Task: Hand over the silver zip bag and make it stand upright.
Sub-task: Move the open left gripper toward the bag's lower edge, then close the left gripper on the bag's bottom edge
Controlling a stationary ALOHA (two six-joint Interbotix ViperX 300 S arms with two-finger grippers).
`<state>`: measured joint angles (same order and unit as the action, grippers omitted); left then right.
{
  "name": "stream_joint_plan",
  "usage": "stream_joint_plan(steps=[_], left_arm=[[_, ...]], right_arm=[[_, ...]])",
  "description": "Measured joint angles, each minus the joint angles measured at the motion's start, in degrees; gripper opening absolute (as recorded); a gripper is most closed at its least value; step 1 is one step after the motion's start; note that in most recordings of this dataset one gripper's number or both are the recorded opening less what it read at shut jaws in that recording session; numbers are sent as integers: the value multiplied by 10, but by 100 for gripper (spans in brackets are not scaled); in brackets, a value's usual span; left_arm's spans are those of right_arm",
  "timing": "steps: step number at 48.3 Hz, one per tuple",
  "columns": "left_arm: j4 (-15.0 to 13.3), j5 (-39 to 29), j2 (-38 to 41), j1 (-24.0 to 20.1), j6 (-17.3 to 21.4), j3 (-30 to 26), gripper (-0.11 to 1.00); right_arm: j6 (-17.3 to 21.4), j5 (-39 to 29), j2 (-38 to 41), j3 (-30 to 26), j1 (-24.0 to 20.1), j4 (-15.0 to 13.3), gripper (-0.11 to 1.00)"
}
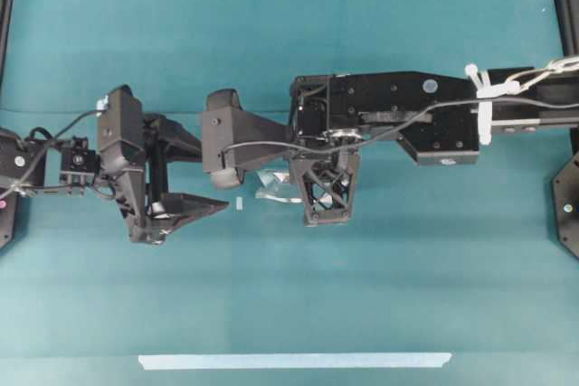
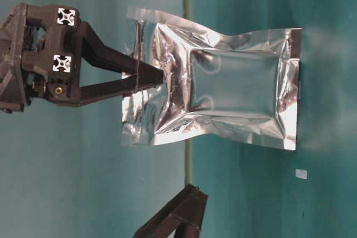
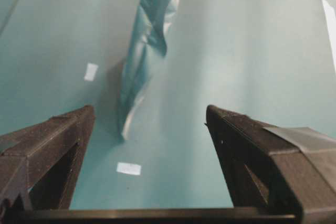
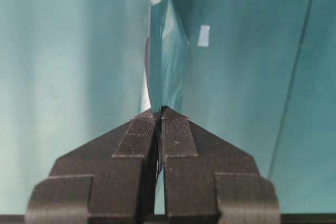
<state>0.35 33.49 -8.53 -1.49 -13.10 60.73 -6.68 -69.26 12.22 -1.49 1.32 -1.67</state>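
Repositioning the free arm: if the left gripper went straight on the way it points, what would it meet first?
Probably the silver zip bag, edge-on slightly left of centre ahead of the open left gripper; depth is unclear, so it may meet the table first.

The silver zip bag (image 1: 276, 185) stood on edge on the table (image 1: 362, 287), pinched at its upper end by the right gripper (image 4: 158, 113) above it. The left gripper (image 3: 149, 124) sat to its left, apart from it. A small white scrap (image 1: 239, 204) lay between them, a long tape strip (image 1: 294, 361) along the near edge.
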Motion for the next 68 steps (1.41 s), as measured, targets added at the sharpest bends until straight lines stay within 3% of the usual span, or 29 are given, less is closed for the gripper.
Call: stream_joint_plan(steps=[30, 68], left_arm=[[0, 63, 134, -14, 0, -50, 94], [0, 86, 215, -2, -17, -123, 94]], right_arm=[[1, 9, 0, 1, -7, 1, 1], [11, 14, -1, 5, -11, 1, 1]])
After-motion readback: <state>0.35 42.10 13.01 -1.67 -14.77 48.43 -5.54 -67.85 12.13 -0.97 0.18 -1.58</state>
